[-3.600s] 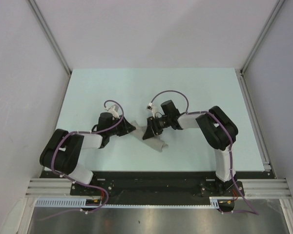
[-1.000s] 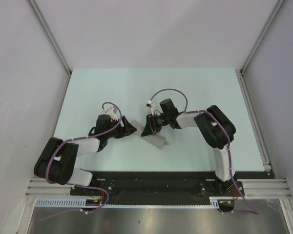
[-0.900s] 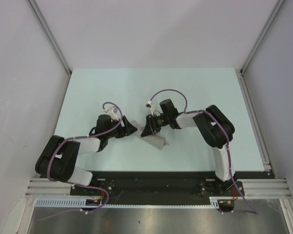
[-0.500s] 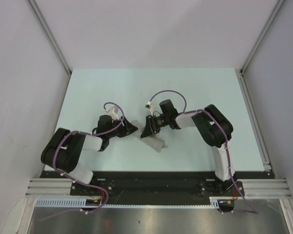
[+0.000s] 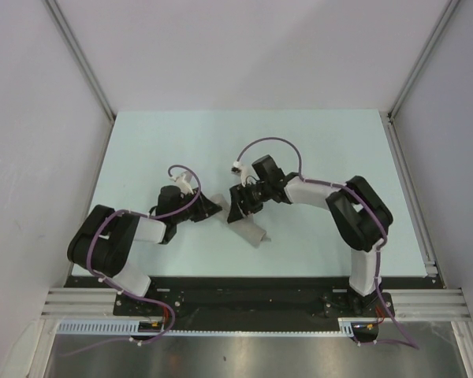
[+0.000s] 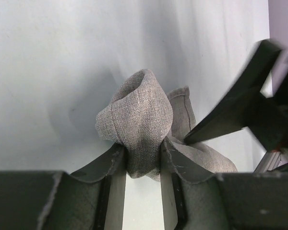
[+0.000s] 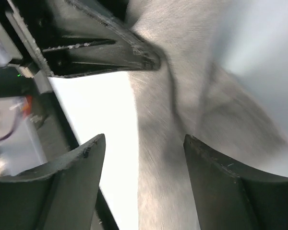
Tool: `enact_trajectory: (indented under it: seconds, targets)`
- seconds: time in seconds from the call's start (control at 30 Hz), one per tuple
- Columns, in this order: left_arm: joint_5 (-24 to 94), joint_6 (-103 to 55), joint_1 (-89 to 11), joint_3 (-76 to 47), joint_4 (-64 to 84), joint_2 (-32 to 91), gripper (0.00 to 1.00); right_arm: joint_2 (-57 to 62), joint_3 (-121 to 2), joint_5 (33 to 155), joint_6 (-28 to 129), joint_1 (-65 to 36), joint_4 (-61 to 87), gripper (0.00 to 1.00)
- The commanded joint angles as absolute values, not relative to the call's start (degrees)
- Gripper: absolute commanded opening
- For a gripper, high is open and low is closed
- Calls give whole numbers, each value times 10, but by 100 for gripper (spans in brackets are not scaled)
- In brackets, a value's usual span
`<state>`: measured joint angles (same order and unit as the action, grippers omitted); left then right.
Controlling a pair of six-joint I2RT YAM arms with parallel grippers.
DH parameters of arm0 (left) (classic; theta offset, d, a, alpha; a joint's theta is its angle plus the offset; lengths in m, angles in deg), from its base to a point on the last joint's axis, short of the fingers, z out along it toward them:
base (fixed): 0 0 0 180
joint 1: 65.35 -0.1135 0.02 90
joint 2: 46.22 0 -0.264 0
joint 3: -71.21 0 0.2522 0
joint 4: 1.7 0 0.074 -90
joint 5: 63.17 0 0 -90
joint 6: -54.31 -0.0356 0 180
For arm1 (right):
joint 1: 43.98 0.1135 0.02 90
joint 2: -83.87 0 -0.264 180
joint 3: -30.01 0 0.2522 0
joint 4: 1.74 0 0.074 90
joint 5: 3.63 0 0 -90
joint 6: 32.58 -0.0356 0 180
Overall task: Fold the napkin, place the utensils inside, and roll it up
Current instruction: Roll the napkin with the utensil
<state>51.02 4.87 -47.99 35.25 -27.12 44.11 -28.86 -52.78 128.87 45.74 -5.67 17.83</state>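
Note:
The light-grey napkin (image 5: 248,229) lies rolled and bunched on the table (image 5: 315,150) between the two arms. My left gripper (image 5: 218,209) is shut on one end of the napkin (image 6: 139,124), the cloth pinched between its fingers (image 6: 116,177). My right gripper (image 5: 235,211) is open just above the napkin (image 7: 182,143), its fingers (image 7: 77,172) spread on either side of the roll without closing on it. The left gripper's finger shows at the top of the right wrist view (image 7: 101,48). No utensils are visible; whether they lie inside the roll is hidden.
The pale table is bordered by grey walls and aluminium rails (image 5: 410,181) at the sides. The arm bases stand on a black rail (image 5: 244,303) at the near edge. Purple cables (image 5: 272,146) loop above both wrists.
My right arm has risen slightly and turned a little, its gripper still over the same part of the napkin. The left gripper stays shut on the cloth; the roll has barely moved.

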Motion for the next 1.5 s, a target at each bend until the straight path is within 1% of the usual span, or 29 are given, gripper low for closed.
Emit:
enact_trajectory:
  seconds: [0.0,0.03,0.07,0.17,0.2,0.3,0.47,0.63,0.8,0.87,0.97,1.17,1.3,1.37,1.47]
  targets:
    - [516,40,-480,335,-242,430,31,-168,-522,997,506,-8,261,73]
    - [516,40,-480,334,-240,430,31,-159,-518,956,513,8,256,73]
    - [516,40,-480,331,-236,429,31,-151,-512,879,518,48,252,73]
    - [516,40,-480,326,-229,430,31,-142,-498,755,549,107,222,73]
    - [516,40,-480,326,-227,431,31,-145,-496,734,556,139,214,73]
    - [517,39,-480,320,-220,432,31,-167,-496,677,573,177,184,71]
    - [518,37,-480,315,-211,431,30,-209,-499,644,619,201,162,68]
    - [518,39,-480,313,-211,430,31,-232,-494,640,637,204,148,66]
    - [519,41,-480,310,-210,430,31,-255,-492,664,636,203,147,54]
    - [521,42,-480,308,-211,431,31,-263,-494,675,630,197,150,51]
    - [527,44,-480,306,-217,430,33,-275,-493,681,616,186,156,51]
    - [528,49,-480,305,-220,418,44,-287,-489,686,602,160,171,52]
    - [528,54,-480,301,-214,405,60,-298,-492,702,594,146,180,54]
    - [517,48,-480,297,-199,393,65,-306,-493,708,587,142,184,54]
    - [506,38,-482,287,-175,380,70,-315,-496,722,579,131,192,54]
